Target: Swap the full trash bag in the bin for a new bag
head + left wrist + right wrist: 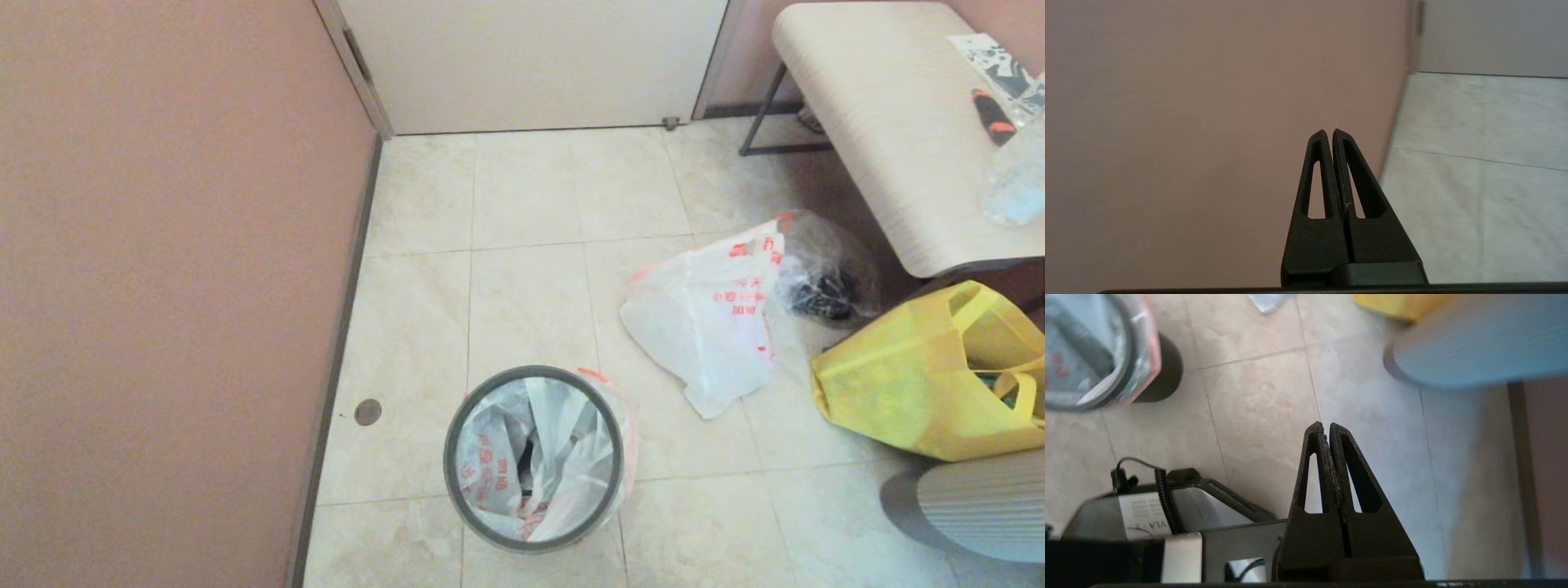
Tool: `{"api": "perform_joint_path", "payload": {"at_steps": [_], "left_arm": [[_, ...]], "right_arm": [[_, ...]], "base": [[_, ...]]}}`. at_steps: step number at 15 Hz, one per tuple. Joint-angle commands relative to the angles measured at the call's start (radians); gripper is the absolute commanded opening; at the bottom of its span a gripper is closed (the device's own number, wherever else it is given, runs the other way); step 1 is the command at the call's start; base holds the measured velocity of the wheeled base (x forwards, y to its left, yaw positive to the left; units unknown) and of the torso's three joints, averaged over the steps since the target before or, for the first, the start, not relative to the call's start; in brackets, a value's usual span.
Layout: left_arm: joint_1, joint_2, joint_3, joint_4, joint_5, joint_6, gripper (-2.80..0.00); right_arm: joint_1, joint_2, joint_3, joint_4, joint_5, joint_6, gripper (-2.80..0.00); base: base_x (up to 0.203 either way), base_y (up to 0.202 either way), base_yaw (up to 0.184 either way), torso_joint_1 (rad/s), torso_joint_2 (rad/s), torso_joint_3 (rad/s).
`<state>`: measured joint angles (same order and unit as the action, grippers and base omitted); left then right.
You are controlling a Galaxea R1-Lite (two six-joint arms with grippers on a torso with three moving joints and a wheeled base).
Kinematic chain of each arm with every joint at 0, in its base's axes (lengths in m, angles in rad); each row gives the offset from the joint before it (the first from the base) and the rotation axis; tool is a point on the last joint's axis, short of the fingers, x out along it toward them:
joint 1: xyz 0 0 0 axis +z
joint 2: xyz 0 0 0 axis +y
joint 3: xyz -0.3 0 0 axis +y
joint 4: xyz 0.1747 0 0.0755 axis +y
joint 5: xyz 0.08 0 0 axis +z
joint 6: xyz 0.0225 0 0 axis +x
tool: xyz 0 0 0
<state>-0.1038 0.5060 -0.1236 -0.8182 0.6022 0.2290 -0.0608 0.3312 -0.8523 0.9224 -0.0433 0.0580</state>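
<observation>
The bin [448,461], a small round wastebasket with a thick grey hoop rim, stands on the tiled floor near the wall. Inside it sits the full trash bag [490,457], translucent white with red lettering and orange-red trim over the rim. The new bag [702,327] lies flat and white on the floor to the bin's right and farther back. Neither arm shows in the head view. My left gripper [1329,131] is shut and empty, facing the pink wall. My right gripper [1323,424] is shut and empty above bare tiles, apart from the bin [1163,371].
A clear wrinkly bag with black things [824,282] lies behind the new bag. A yellow tote [914,384] stands at the right in front of a pale bench [882,122]. A round ribbed grey surface [980,506] is at the near right. The pink wall [163,245] bounds the left; a door [531,57] is behind.
</observation>
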Motion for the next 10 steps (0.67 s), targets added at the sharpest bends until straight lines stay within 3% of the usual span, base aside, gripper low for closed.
{"api": "perform_joint_path", "payload": {"at_steps": [1,3,5,7,9,10], "left_arm": [[0.057,-0.214,-0.018,0.179,-0.018,-0.008,-2.8],[0.096,-0.33,-0.024,0.395,-0.059,-0.049,-2.8],[0.106,-0.42,0.02,0.509,-0.125,-0.07,-2.8],[0.108,-0.5,0.112,0.561,-0.259,-0.104,-2.8],[0.106,-0.504,0.119,0.596,-0.405,-0.229,-2.8],[0.105,-0.504,0.123,0.615,-0.479,-0.254,-2.8]], "right_arm": [[-0.006,-0.015,0.006,-0.003,0.033,-0.055,-2.8],[-0.008,0.005,0.053,-0.022,0.094,-0.128,-2.8],[0.004,0.001,0.076,-0.011,0.128,-0.161,-2.8],[0.015,-0.067,0.123,0.016,0.13,-0.167,-2.8],[0.038,-0.158,0.197,0.017,0.128,-0.187,-2.8],[0.045,-0.208,0.246,-0.009,0.127,-0.191,-2.8]], "base": [[0.0,0.0,0.0,0.0,0.0,0.0],[0.0,0.0,0.0,0.0,0.0,0.0],[0.0,0.0,0.0,0.0,0.0,0.0],[0.0,0.0,0.0,0.0,0.0,0.0],[0.0,0.0,0.0,0.0,0.0,0.0],[0.0,0.0,0.0,0.0,0.0,0.0]]}}
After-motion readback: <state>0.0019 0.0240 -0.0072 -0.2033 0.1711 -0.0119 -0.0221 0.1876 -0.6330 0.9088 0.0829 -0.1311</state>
